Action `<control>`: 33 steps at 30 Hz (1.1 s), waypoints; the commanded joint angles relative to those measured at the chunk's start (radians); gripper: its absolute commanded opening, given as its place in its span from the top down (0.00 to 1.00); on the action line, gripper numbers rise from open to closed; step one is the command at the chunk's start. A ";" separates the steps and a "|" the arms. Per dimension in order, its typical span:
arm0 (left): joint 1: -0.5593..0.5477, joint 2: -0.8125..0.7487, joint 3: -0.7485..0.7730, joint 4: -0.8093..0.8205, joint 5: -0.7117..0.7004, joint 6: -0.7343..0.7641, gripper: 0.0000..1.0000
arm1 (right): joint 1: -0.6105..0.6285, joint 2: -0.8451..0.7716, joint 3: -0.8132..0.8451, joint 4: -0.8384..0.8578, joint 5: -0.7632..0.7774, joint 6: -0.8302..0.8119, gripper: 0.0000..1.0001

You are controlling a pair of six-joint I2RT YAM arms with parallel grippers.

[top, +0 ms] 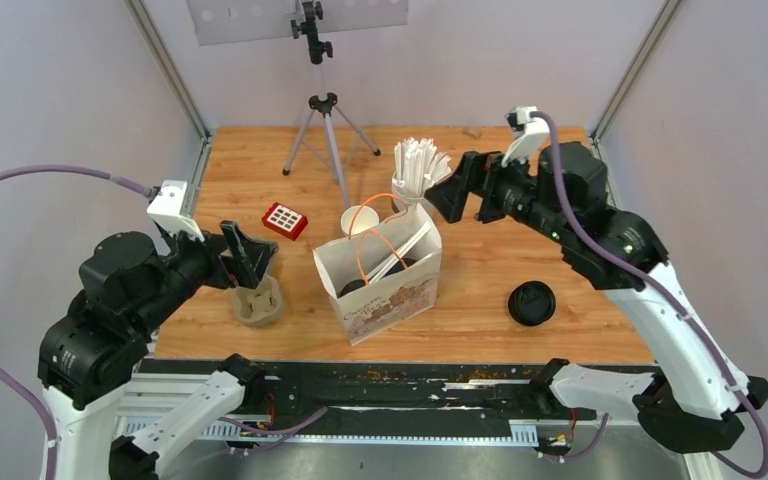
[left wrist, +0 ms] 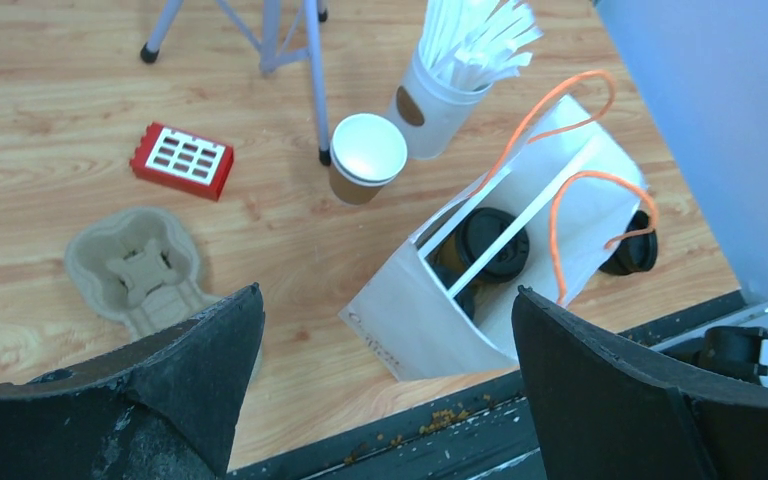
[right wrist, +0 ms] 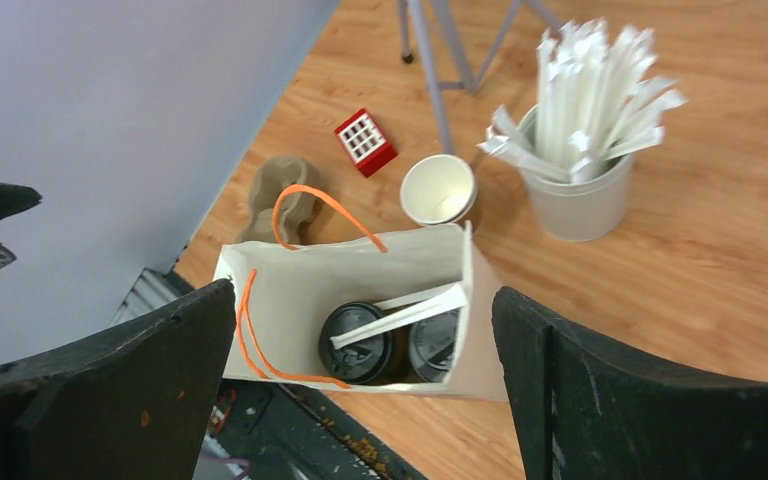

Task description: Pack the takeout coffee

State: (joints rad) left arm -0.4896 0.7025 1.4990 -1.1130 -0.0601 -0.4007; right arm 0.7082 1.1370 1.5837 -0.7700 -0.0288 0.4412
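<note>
On the wooden tabletop (top: 480, 270), we see a white paper bag (top: 390, 295) with orange handles standing open between the two arms. Two lidded takeout coffees (right wrist: 365, 360), brown cups under round black lids, sit side by side at the bottom of the bag. Paper-wrapped straws (right wrist: 410, 308) lie slanted across their lids.

At the bag's left, the left pincer (top: 248, 258) hangs well above a pulp cup carrier (top: 258, 305). Its jaws are spread wide and hold nothing. The right pincer (top: 442, 190) hovers over the bag's far right corner, close to a white cup of straws (top: 415, 175). From its wrist view we find its jaws equally wide apart, with nothing between them but the open bag below.

Just behind the bag stands an open paper cup (top: 361, 220), brown outside and white inside, with no lid on it. A red block (top: 285, 220) lies behind the carrier, and a pile of black lids (top: 531, 303) rests on the wood to the bag's right, apart from it. A tripod (top: 325, 125) stands at the back of the tabletop.
</note>
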 commanded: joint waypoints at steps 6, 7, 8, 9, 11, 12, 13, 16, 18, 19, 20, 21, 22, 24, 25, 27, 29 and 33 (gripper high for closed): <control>-0.003 0.051 0.129 0.124 0.087 0.064 0.00 | -0.004 -0.084 0.230 -0.337 0.275 -0.176 0.00; -0.003 0.052 0.136 0.125 0.085 0.065 0.00 | -0.003 -0.104 0.231 -0.350 0.300 -0.169 0.00; -0.003 0.050 0.140 0.125 0.083 0.064 0.00 | -0.003 -0.126 0.230 -0.363 0.333 -0.156 0.00; -0.003 0.049 0.141 0.124 0.080 0.062 0.00 | -0.003 -0.145 0.226 -0.377 0.364 -0.139 0.00; -0.003 0.038 0.137 0.125 0.080 0.056 0.00 | -0.003 -0.178 0.215 -0.410 0.414 -0.104 0.00; -0.003 0.032 0.131 0.126 0.081 0.049 0.00 | -0.003 -0.190 0.208 -0.435 0.433 -0.082 0.00; -0.003 0.022 0.121 0.128 0.081 0.039 0.00 | -0.003 -0.199 0.199 -0.462 0.450 -0.056 0.00; -0.003 -0.019 0.056 0.143 0.085 -0.002 0.00 | -0.003 -0.221 0.162 -0.530 0.473 0.016 0.00; -0.003 -0.053 0.005 0.152 0.083 -0.031 0.00 | -0.003 -0.239 0.132 -0.544 0.466 0.047 0.00; -0.004 -0.064 -0.013 0.151 0.077 -0.045 0.00 | -0.003 -0.252 0.116 -0.533 0.459 0.056 0.00; -0.003 -0.075 -0.030 0.145 0.063 -0.059 0.00 | -0.003 -0.260 0.101 -0.517 0.451 0.063 0.00; -0.003 -0.085 -0.044 0.141 0.036 -0.074 0.00 | -0.003 -0.265 0.092 -0.500 0.439 0.065 0.00; -0.003 -0.093 -0.057 0.142 0.017 -0.091 0.00 | -0.004 -0.266 0.094 -0.492 0.432 0.068 0.00; -0.003 -0.118 -0.086 0.169 0.012 -0.126 0.00 | -0.003 -0.260 0.100 -0.490 0.434 0.065 0.00; -0.003 -0.129 -0.103 0.184 0.014 -0.137 0.00 | -0.004 -0.257 0.100 -0.488 0.436 0.057 0.00; -0.003 -0.141 -0.128 0.192 0.006 -0.153 0.00 | -0.003 -0.256 0.098 -0.484 0.450 0.047 0.00; -0.003 -0.140 -0.136 0.184 -0.003 -0.162 0.00 | -0.003 -0.258 0.097 -0.474 0.457 0.041 0.00; -0.003 -0.131 -0.141 0.184 0.017 -0.167 0.00 | -0.004 -0.278 0.081 -0.428 0.441 0.039 0.00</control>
State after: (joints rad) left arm -0.4896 0.5648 1.3613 -0.9806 -0.0391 -0.5358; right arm 0.7055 0.8783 1.6775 -1.2663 0.4053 0.4709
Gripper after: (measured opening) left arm 0.998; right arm 0.998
